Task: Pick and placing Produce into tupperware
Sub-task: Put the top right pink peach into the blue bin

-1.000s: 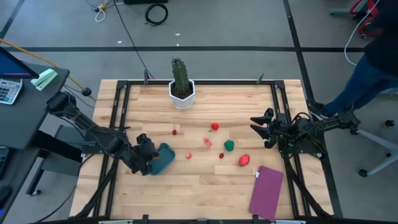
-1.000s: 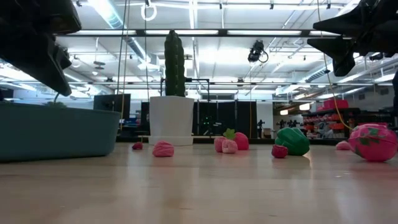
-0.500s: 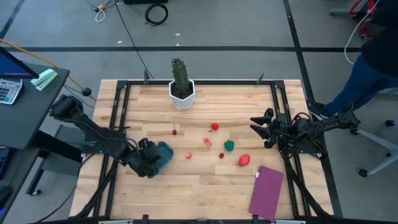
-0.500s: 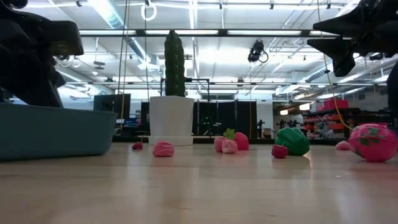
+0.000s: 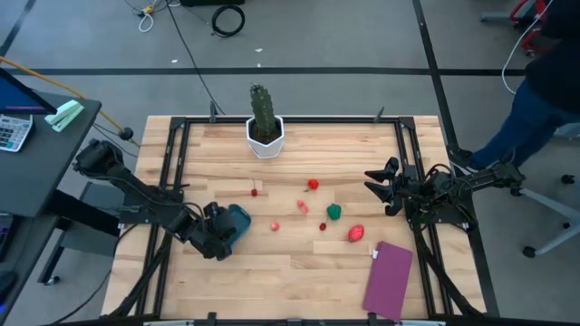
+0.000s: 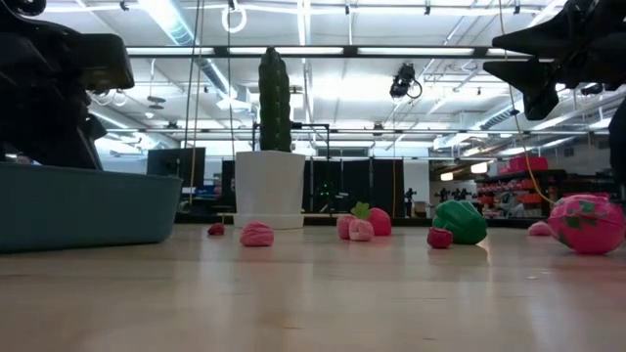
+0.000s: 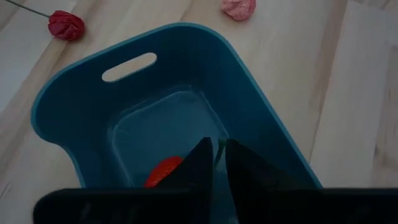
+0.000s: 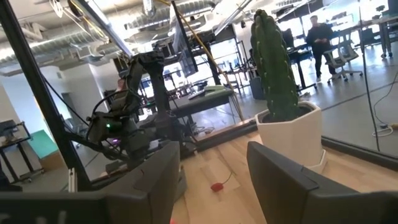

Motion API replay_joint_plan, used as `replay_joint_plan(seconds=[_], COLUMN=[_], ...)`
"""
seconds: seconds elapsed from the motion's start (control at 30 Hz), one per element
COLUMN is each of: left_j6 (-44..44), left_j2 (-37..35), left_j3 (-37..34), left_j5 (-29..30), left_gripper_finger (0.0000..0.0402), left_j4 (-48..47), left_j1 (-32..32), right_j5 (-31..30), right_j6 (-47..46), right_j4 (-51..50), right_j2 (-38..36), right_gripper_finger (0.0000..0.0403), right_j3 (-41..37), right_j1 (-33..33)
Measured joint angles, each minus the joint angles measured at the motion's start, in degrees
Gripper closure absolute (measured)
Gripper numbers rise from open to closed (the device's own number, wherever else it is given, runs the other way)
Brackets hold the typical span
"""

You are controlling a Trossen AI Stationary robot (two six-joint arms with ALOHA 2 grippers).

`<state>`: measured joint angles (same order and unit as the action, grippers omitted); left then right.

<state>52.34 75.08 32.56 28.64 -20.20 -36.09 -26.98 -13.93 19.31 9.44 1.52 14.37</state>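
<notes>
The teal tupperware (image 5: 239, 220) stands flat on the table near its left edge and shows at the left of the low view (image 6: 88, 207). My left gripper (image 7: 217, 155) reaches down into it, fingers nearly together, and a red produce piece (image 7: 163, 174) lies on its floor beside them. Several red and pink pieces and one green piece (image 5: 333, 211) lie scattered mid-table. My right gripper (image 5: 385, 186) waits open above the right side, away from all of them. My left gripper comes from above, slanting down into the tupperware. Its fingers (image 7: 200, 163) are slightly apart and opening, with a thin green stem in the gap between them; the left finger hides part of the red piece. The piece sits low, at the container floor.
A tall green cactus in a white pot (image 5: 265, 134) stands at the far middle. A flat purple rectangle (image 5: 388, 279) lies near the right near corner. A small red piece (image 7: 66, 23) and a pink piece (image 7: 239, 7) lie just outside the tupperware. A person stands beyond the right edge.
The left gripper has come down over the tupperware and shifted slightly toward the near edge, then kept still for the last half second. The right arm has not moved.
</notes>
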Motion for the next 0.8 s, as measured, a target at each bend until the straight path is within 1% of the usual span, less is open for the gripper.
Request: replay_joint_plan(seconds=[0.17, 0.23, 0.3, 0.4, 0.47, 0.53, 0.63, 0.7, 0.8], left_j6=[-0.22, -0.46, -0.49, -0.52, -0.52, -0.6, -3.77, -7.52, -13.81], left_j2=[-0.26, -0.26, -0.26, -0.26, -0.26, -0.26, -0.26, -0.26, -0.26], left_j3=[0.14, 1.32, 3.55, 8.67, 12.92, 17.15, 23.19, 26.7, 31.72], left_j5=[-0.04, -0.02, -0.05, -0.08, -0.01, 0.33, 3.26, 7.0, 12.85], left_gripper_finger=[0.0314, 0.03, 0.0288, 0.0272, 0.0264, 0.0257, 0.0252, 0.0251, 0.0254], left_j4=[-0.37, -2.54, -6.88, -16.25, -22.48, -28.22, -33.53, -35.74, -36.17], left_j1=[1.0, 1.45, 2.02, 2.61, 2.88, 2.92, 2.92, 2.92, 3.21], right_j5=[0.02, 0.02, 0.02, -0.2, -2.08, -5.24, -8.98, -9.66, -9.78], right_j6=[-0.02, -0.04, 0.01, 0.02, -0.39, -1.77, -6.33, -9.55, -13.86], right_j4=[-0.68, -1.3, -1.88, -3.96, -6.58, -10.67, -17.9, -20.68, -30.1], right_j2=[-0.01, 0.01, -0.01, -0.01, -0.01, -0.01, 0.16, 1.85, 4.76], right_gripper_finger=[0.0193, 0.0186, 0.0179, 0.017, 0.0166, 0.0164, 0.0164, 0.0164, 0.0165], right_j3=[0.0, 0.0, 0.0, 0.0, 0.0, 0.02, 0.15, 1.53, 6.06], right_j1=[0.01, -0.01, -0.01, -0.01, -0.02, -0.41, -2.12, -3.71, -6.21])
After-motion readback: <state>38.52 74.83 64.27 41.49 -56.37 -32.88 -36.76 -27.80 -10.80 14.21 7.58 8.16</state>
